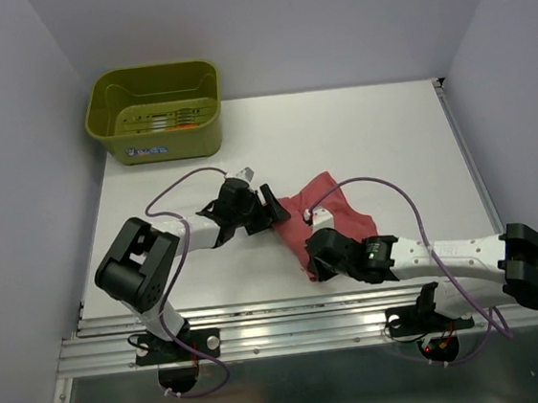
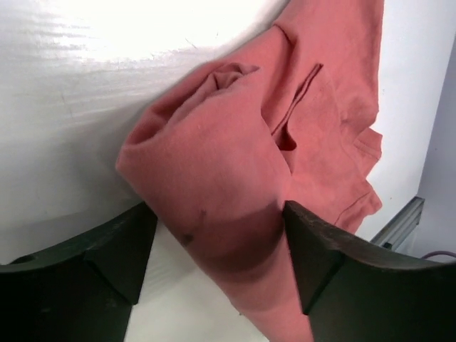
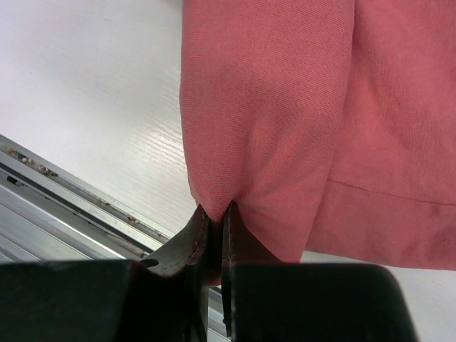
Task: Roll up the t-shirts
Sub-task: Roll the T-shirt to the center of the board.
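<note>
From above, the rose t-shirt (image 1: 338,215) lies bunched on the table (image 1: 388,141) toward its near edge. The left gripper (image 1: 272,209) is at the shirt's left end and the right gripper (image 1: 312,270) at its near corner; an olive-green tub (image 1: 98,109) stands far left.

At the left wrist, the fingers (image 2: 92,263) stand wide apart, straddling a loose fold — nothing is clamped.

At the right wrist, the jaws are pinched tight on a fold of the shirt's edge.

The risk, as I judge it: the left closing on that slack lump — or the right pulling — drags the layers unevenly, and the roll comes out crooked or loose.
</note>
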Controlling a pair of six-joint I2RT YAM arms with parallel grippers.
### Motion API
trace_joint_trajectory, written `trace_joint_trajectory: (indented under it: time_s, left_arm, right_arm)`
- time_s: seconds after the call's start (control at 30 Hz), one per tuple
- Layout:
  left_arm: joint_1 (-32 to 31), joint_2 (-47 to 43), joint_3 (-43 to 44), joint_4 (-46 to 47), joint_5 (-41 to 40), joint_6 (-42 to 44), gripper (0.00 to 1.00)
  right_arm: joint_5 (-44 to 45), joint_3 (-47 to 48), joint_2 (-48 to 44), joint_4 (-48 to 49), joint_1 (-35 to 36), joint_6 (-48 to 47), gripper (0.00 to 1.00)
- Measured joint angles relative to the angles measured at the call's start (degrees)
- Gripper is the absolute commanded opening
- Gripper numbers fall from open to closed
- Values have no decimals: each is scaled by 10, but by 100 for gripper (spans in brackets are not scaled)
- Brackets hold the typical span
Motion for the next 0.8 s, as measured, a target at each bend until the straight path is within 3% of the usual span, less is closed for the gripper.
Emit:
trace_joint_trajectory:
  time_s: [0.07, 0.1, 0.17, 0.2, 0.23, 0.3, 0.5, 0.8]
  left_arm:
    - [0, 14, 5, 14, 3, -5, 52]
    - [0, 19, 6, 16, 4, -5, 36]
    - [-1, 29, 7, 14, 7, -12, 16]
    - [-1, 30, 7, 14, 9, -11, 0]
    - [-2, 30, 7, 14, 10, -12, 0]
    - [-3, 30, 15, 3, 9, -13, 0]
    - [-8, 30, 47, -43, -1, -20, 0]
    - [-23, 29, 69, -96, -29, -38, 0]
  right_arm:
    - [-2, -7, -2, 4, 0, 0, 1]
    - [-3, -9, -2, 4, 0, 0, 2]
    - [-3, -12, -2, 4, 0, 0, 23]
    - [-3, -12, -2, 1, 0, 2, 36]
    - [-2, -12, -2, 0, 0, 3, 60]
    - [0, -11, -2, -9, 0, -1, 76]
    - [48, 36, 17, -66, 18, -10, 82]
    - [169, 150, 137, -143, 102, -13, 85]
